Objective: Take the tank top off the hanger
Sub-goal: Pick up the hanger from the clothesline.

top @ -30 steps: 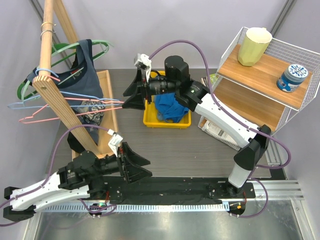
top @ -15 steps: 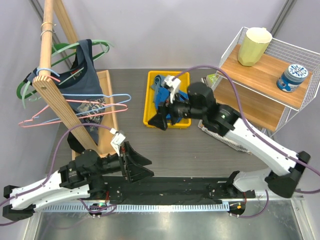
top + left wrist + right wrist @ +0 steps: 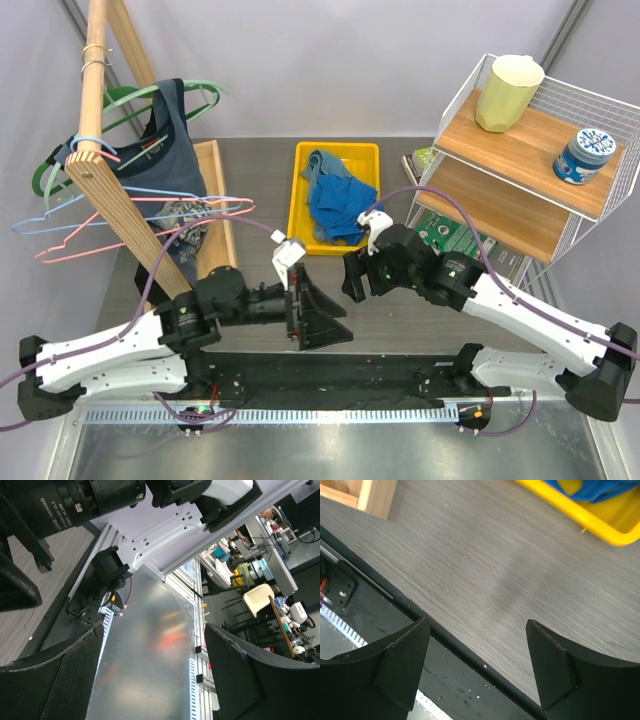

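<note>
Cloth tank top (image 3: 172, 160); matt woodgrain table (image 3: 470, 555); glossy plastic bin (image 3: 298, 200).

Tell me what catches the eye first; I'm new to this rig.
The dark tank top hangs from the wooden rack at far left, among coloured hangers. Mid-table, a yellow bin holds blue cloth. The left gripper and right gripper hover open and empty near the front edge.

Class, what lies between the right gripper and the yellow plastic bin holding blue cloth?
Nothing. Only bare grey wood-grain tabletop separates the right gripper from the yellow plastic bin, which shows most clearly in the right wrist view.
</note>
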Action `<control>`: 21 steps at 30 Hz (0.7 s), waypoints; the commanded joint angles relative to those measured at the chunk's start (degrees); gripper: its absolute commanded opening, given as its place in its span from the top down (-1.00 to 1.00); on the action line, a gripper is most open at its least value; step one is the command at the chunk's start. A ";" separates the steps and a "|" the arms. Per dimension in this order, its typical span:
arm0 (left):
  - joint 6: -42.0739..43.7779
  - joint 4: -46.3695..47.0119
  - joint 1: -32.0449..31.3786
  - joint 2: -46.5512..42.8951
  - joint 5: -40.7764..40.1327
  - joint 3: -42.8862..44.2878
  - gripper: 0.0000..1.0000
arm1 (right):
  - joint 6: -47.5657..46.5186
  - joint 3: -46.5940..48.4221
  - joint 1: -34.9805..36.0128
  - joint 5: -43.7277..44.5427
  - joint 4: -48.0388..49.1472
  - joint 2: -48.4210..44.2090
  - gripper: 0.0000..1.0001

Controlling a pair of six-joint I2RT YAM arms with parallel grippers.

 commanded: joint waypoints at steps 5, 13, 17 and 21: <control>9.23 2.06 -1.53 13.16 -0.97 17.08 -0.62 | -0.14 1.52 0.31 4.90 2.02 -6.80 -0.67; 17.68 -11.74 -1.61 24.32 -18.35 40.81 -0.66 | 0.47 -2.17 0.31 6.83 1.05 -11.90 -0.71; 19.45 -18.85 0.22 32.48 -33.14 58.86 -0.72 | 1.26 -3.40 0.31 6.92 0.26 -15.23 -0.71; 13.48 -29.22 9.53 44.42 -34.39 74.71 -0.70 | 2.23 -4.02 0.31 6.84 -0.71 -18.22 -0.71</control>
